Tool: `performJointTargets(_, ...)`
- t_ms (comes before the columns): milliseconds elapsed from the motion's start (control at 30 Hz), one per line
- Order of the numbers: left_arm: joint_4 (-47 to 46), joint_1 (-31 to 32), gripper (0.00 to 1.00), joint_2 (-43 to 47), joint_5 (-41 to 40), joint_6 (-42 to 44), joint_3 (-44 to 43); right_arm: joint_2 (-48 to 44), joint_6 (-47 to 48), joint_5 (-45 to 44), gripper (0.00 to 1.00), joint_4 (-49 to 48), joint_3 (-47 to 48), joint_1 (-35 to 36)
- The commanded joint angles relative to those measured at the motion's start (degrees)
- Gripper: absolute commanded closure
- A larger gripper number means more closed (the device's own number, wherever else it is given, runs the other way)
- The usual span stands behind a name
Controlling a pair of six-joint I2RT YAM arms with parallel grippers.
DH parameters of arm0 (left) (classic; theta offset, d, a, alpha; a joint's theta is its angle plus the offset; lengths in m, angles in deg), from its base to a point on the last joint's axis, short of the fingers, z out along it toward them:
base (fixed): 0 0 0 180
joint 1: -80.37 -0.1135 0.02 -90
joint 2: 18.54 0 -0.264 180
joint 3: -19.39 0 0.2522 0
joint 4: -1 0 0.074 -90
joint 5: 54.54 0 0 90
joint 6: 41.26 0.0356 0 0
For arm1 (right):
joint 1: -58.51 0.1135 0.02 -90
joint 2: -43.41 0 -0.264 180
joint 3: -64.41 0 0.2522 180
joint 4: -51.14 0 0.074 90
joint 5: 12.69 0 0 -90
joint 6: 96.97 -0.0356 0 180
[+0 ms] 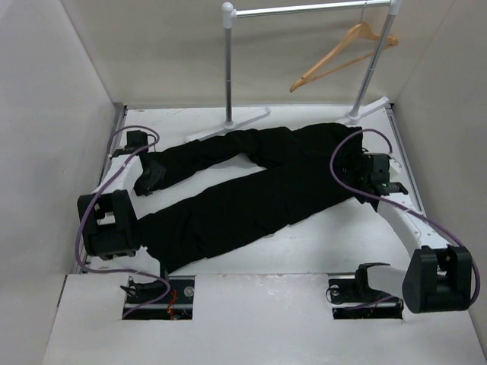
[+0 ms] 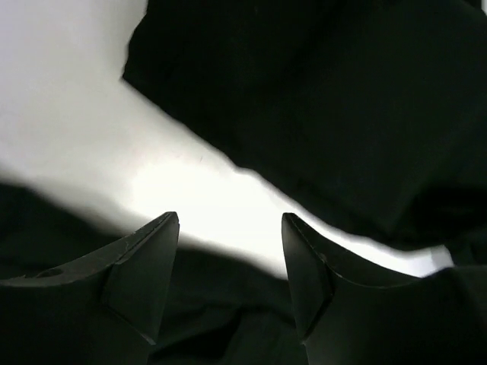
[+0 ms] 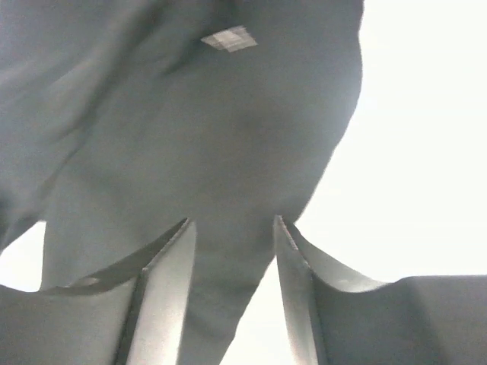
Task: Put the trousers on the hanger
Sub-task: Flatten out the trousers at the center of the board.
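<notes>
1 pr trousers [image 1: 251, 190] seen flat on table [image 1: 319, 243], 1 hanger [image 1: 335, 52] on far-right rail [image 1: 304, 10]; L gripper [image 2: 230, 220], R gripper [image 3: 232, 222] both found spread, nothing pinched.

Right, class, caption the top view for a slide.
Trousers spread on the table, left gripper at a cuff, right gripper at the waist; hanger by the rail behind.
</notes>
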Motion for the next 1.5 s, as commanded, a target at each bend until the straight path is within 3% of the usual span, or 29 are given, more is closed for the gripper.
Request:
performJointTargets(0, -9.93, -1.04, 0.46, -2.42, 1.72, -4.71, -0.74, 0.50, -2.96, -3.34, 0.46, 1.12, -2.43, -5.47)
performJointTargets(133, -11.69, -2.96, 0.47, -7.17, 1.63, -6.99, -1.80, 5.67, -2.79, -2.38, 0.40, -2.21, -2.97, -9.25)
performJointTargets(300, -12.57, -4.90, 0.54, -11.92, 0.67, -9.54, -1.80, 17.97, -2.78, -0.88, 0.45, -6.26, 2.47, -10.49)
performJointTargets(367, -13.10, -5.52, 0.58, -13.07, -0.04, -10.07, -1.54, 21.67, -3.22, -0.19, 0.55, -6.27, 4.15, -10.75)
performJointTargets(433, -13.27, -5.96, 0.63, -13.77, -0.91, -10.69, -1.45, 21.51, -4.28, -0.53, 0.85, -5.65, 3.81, -10.75)
performJointTargets(533, -13.27, -6.40, 0.74, -14.48, -1.88, -12.09, -1.71, 12.41, -7.08, -2.28, 0.97, -1.89, -1.36, -11.19)
performJointTargets(667, -12.93, -6.75, 0.86, -15.97, -2.50, -12.62, -3.99, -7.81, -9.38, -3.17, 1.00, 6.72, -10.16, -12.42)
performJointTargets(800, -12.48, -8.59, 0.88, -16.06, -2.50, -12.27, -5.49, -29.15, -11.31, -1.06, 1.00, 21.39, -14.91, -15.84)
performJointTargets(867, -12.05, -9.91, 0.89, -15.71, -2.59, -12.01, -5.84, -36.29, -14.37, -0.88, 0.93, 24.93, -15.18, -15.68)
performJointTargets(967, -11.08, -12.72, 0.91, -15.27, -2.68, -11.66, -6.37, -37.38, -15.01, -0.88, 0.53, 26.26, -13.69, -14.53)
performJointTargets(1033, -9.77, -14.82, 0.91, -14.57, -2.68, -11.57, -6.11, -35.89, -11.86, -0.54, 0.38, 26.00, -11.50, -16.37)
performJointTargets(1100, -9.06, -15.97, 0.87, -13.34, -2.06, -11.13, -5.50, -34.84, -8.78, 0.78, 0.32, 24.86, -8.52, -18.13)
performJointTargets(1267, -9.31, -15.45, 0.50, -5.10, -2.23, -9.55, -2.78, -28.43, -2.88, 1.57, 0.31, 20.20, 0.27, -19.46)
performJointTargets(1333, -9.67, -14.40, 0.47, -0.97, -2.50, -9.20, -2.24, -24.22, -1.91, 2.80, 0.34, 17.22, 3.17, -17.10)
performJointTargets(1400, -9.76, -13.96, 0.47, 1.59, -3.55, -9.02, -2.41, -19.47, -0.77, 4.73, 0.49, 13.09, 5.55, -13.06)
performJointTargets(1467, -9.58, -13.17, 0.47, 1.52, -3.82, -8.23, -4.25, -14.64, 0.11, 5.79, 0.77, 10.10, 8.45, -9.45)
